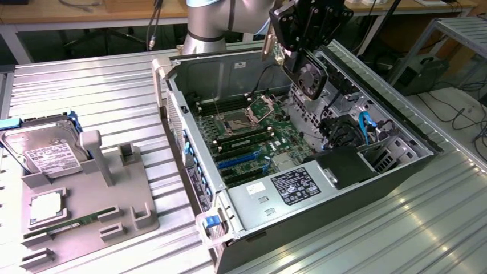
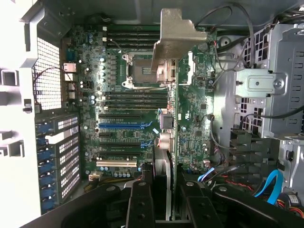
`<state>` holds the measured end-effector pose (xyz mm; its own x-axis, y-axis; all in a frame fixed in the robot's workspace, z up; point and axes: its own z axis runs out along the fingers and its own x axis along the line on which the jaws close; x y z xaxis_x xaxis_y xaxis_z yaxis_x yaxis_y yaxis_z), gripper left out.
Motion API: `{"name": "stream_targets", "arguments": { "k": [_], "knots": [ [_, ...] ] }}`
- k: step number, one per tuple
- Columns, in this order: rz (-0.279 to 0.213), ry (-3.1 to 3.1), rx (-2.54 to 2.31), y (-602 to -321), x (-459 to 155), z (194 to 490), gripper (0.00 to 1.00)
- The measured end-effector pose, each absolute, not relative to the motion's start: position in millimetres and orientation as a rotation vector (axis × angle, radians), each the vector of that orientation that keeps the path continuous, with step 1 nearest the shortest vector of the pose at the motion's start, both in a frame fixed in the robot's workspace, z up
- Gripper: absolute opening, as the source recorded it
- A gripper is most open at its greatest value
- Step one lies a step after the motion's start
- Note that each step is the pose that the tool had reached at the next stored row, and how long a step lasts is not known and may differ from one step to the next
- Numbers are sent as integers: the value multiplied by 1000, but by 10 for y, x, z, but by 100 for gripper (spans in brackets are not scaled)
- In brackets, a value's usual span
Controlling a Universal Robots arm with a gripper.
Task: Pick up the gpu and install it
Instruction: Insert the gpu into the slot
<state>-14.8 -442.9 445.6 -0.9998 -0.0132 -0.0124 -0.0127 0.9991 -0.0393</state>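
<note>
The gpu (image 1: 309,80) hangs over the far part of the open computer case (image 1: 198,188), its dark face with a round fan towards the exterior view's right. My gripper (image 1: 304,52) is shut on its upper edge. In the wrist view the gpu (image 2: 173,114) shows edge-on, a thin green board with its silver bracket (image 2: 176,35) at the far end, held between my black fingers (image 2: 140,202). It hovers above the motherboard (image 2: 123,99), clear of the blue card slot (image 2: 120,127) and not seated in anything.
The case lies open on the metal table, with a power supply (image 1: 295,185) at its near end and a drive cage with blue cables (image 1: 364,128) at the exterior view's right. A grey fixture (image 1: 114,222) on the left holds a hard drive (image 1: 44,154) and a memory stick (image 1: 72,222).
</note>
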Motion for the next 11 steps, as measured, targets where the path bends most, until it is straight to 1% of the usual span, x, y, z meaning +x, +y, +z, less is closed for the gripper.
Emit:
{"name": "stream_targets", "arguments": {
  "k": [11],
  "knots": [
    [-60,3123,-155,-4429,-152,4456,27]
  ]
}}
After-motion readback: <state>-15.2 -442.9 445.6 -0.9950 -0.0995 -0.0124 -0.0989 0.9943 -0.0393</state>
